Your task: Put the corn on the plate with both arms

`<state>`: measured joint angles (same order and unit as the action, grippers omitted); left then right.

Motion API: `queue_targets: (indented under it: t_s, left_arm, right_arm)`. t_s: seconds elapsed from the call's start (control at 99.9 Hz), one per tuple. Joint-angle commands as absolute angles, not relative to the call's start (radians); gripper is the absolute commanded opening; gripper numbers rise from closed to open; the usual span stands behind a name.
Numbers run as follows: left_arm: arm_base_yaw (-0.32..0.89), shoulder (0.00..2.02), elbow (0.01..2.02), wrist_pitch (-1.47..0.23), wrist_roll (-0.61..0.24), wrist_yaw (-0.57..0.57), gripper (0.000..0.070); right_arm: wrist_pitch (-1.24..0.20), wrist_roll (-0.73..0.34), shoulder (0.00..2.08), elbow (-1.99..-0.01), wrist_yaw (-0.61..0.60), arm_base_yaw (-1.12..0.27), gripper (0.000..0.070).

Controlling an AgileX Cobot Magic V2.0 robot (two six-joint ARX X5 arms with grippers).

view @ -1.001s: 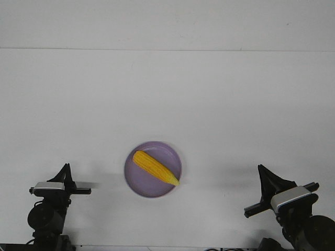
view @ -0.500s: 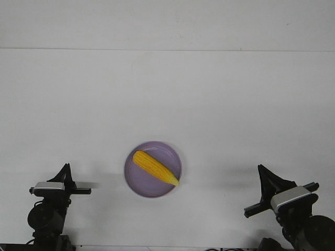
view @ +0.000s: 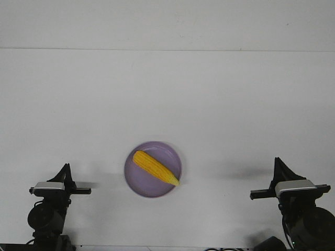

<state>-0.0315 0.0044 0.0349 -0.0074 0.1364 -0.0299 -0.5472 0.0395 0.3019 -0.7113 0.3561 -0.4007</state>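
Corn (view: 155, 167): one yellow husked cob, lying diagonally inside the plate, blunt end toward the far left, pointed tip toward the near right and reaching the rim. It rests wholly within the plate's outline and touches neither arm. Judged placed; the diagonal lie suits a cob only a little shorter than the plate is wide.

Plate (view: 137, 183): one round lavender dish with a low rim, flat on the surface, near the front edge and about midway between the two arms. That central spot puts it within reach of either arm, which fits a two-arm task.

Left gripper (view: 65, 169): low at the near left corner, well apart from the plate, pointing away from the robot. Jaws show as a single dark point from this angle; they are closed. Nothing is seen held.

Right gripper (view: 279, 164): raised at the near right corner, well apart from the plate, wrist block level and pointing forward. Jaws again read as one dark wedge; they are closed. Nothing is seen held.

Surface (view: 167, 104): plain white, with a seam line running across the far side.

Status, as judged: the task reads as complete, the left arm parked and the right arm still moving to its parked position, leaving the plate unobstructed.
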Motion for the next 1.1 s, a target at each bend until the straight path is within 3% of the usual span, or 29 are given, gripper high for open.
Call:
queue_targets:
  t_s: [0.0, 0.16, 0.32, 0.57, 0.76, 1.091]
  left_arm:
    - [-0.032, 0.003, 0.014, 0.002, 0.138, -0.030, 0.0015]
    - [-0.031, 0.003, 0.014, 0.002, 0.138, -0.030, 0.0015]
    - [-0.031, 0.003, 0.014, 0.002, 0.137, -0.030, 0.0015]
    - [-0.032, 0.003, 0.014, 0.002, 0.138, -0.030, 0.0015]
    - [-0.031, 0.003, 0.014, 0.002, 0.138, -0.030, 0.0015]
    - [-0.032, 0.003, 0.014, 0.002, 0.138, -0.030, 0.0015]
  right_arm:
    - [-0.468, 0.111, 0.272, -0.638, 0.272, -0.268, 0.0011]
    - [-0.257, 0.104, 0.167, -0.390, 0.107, -0.021, 0.0011]
    - [-0.156, 0.069, 0.075, -0.195, 0.047, 0.083, 0.0011]
    - [-0.084, 0.015, 0.001, -0.010, 0.017, 0.112, 0.0011]
    - [-0.118, 0.072, 0.001, -0.012, -0.034, 0.112, 0.0011]
    - [-0.104, 0.068, 0.001, -0.012, -0.032, 0.112, 0.0011]
